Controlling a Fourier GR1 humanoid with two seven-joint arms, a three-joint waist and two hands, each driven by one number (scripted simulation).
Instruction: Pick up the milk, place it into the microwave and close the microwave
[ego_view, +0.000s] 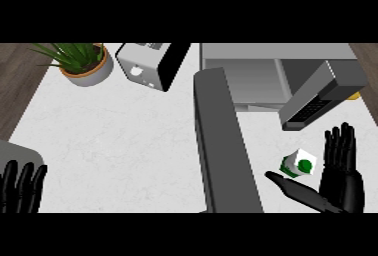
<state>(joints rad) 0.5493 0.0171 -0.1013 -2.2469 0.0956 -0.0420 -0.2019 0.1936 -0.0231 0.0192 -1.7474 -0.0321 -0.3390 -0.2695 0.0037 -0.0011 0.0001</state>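
your right hand (341, 175) is spread open around the milk (299, 163), not gripping yet, near the counter's (111, 145) right edge. the microwave (295, 80) door (221, 145) stands open; lifting, placing and closing remain. your left hand (21, 186) rests open at the left.

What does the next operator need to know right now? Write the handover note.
Right hand: open, fingers straight, thumb out, beside the milk carton, not gripping it.
Left hand: open, resting at the lower left edge.
Milk carton stands on the counter, in front of the microwave; microwave door is wide open.
Done: nothing yet beyond the approach.
Left: grasp the milk, place it inside, close the door.
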